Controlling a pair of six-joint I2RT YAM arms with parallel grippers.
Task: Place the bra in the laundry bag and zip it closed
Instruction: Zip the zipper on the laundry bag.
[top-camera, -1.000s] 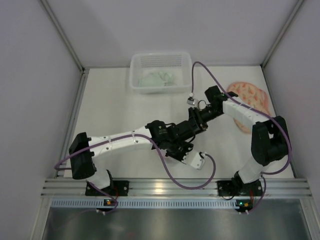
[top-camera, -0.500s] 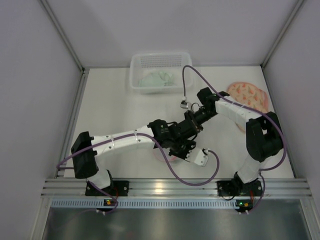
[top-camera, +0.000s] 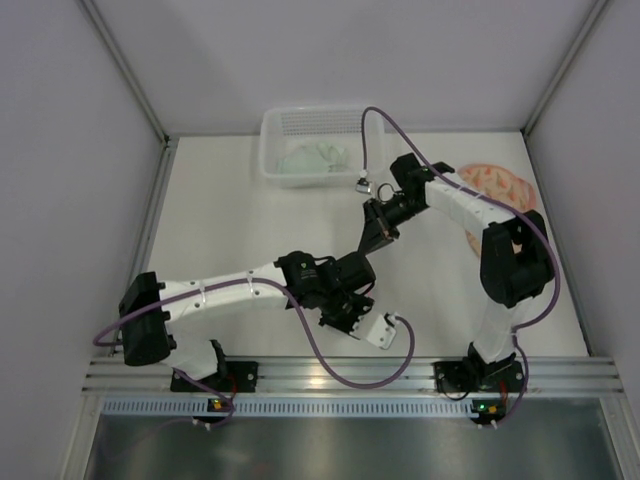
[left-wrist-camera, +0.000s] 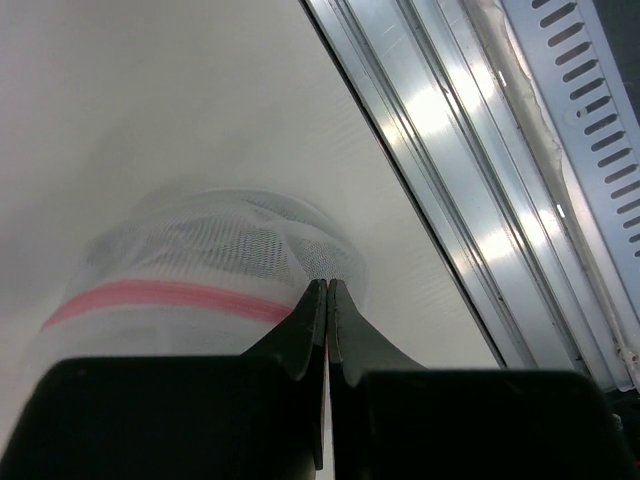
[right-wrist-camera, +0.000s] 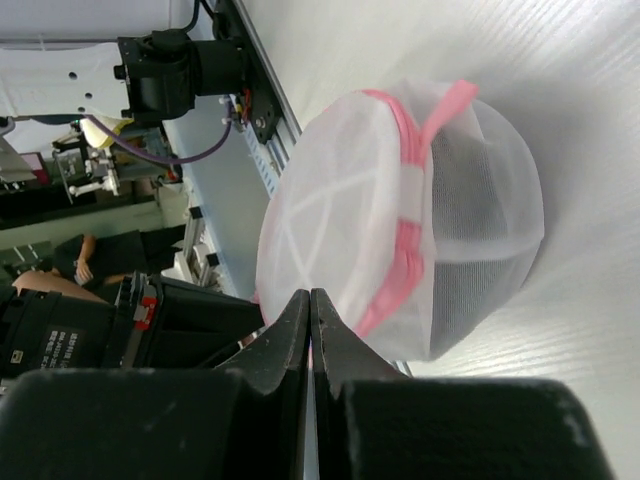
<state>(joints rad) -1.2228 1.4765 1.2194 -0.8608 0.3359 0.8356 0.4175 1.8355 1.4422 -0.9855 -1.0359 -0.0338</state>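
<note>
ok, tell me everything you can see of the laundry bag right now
The laundry bag is a rounded pouch of white see-through mesh with a pink zip band round its rim and a pink tab at one end. Its inside looks grey; contents cannot be told. It seems to rest on the white table near the front rail. The left tool, shut, pinches its mesh edge beside the zip. The right tool, also shut, points at it; contact unclear.

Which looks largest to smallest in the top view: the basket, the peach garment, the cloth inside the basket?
1. basket.
2. peach garment, partly hidden behind the right arm.
3. cloth.
</note>
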